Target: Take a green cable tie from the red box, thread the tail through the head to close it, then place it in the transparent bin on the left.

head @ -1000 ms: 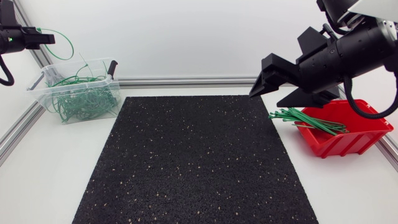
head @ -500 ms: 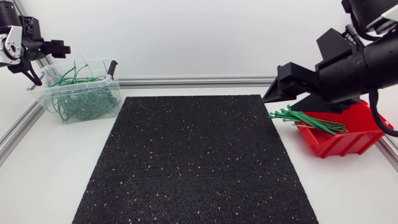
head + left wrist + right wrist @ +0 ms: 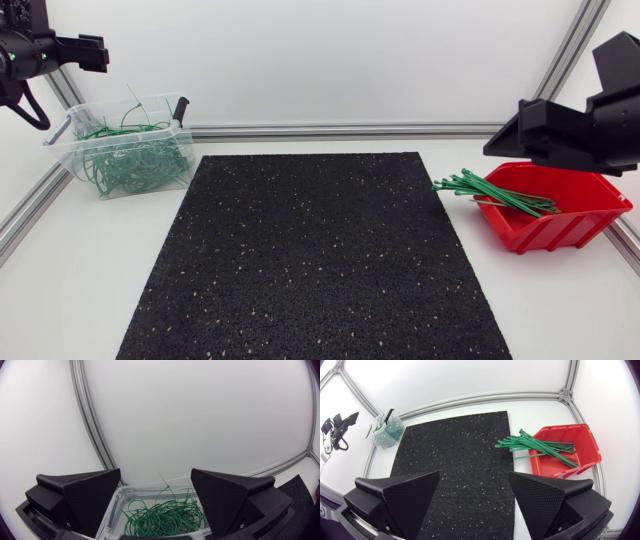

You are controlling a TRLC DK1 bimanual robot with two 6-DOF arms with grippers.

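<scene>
On the white bench point(image 3: 80, 300), seen from above, a black speckled mat point(image 3: 310, 260) covers the middle. To its right stands the red box point(image 3: 560, 232), tilted open toward the camera, holding a bundle of straight green cable ties point(image 3: 495, 192). Their ends stick out over the box's left rim and reach just beside the mat's right edge. At the far left corner, beside the mat's far left corner, sits the transparent bin point(image 3: 68, 152), filled with a tangle of looped green ties point(image 3: 130, 165); a few loops rise above its rim. My left arm point(image 3: 30, 50) hangs above and in front of the bin, near the view's upper left corner. From its wrist camera my left jaws stand wide apart with nothing between them; the bin point(image 3: 117, 505) and its loops point(image 3: 162, 517) lie below, in the gap between the two black fingers point(image 3: 85, 497). My right arm point(image 3: 580, 130) comes in from the right edge and hovers high on the near side of the red box, not touching it. My right jaws are also spread wide and empty — their wrist camera looks down past the wedge-shaped fingers point(image 3: 400, 497) on the whole bench: the mat point(image 3: 455, 470) ahead, the red box point(image 3: 585, 442) with its bundle point(image 3: 535, 445) to one side, the bin point(image 3: 385, 435) well apart at the other.
</scene>
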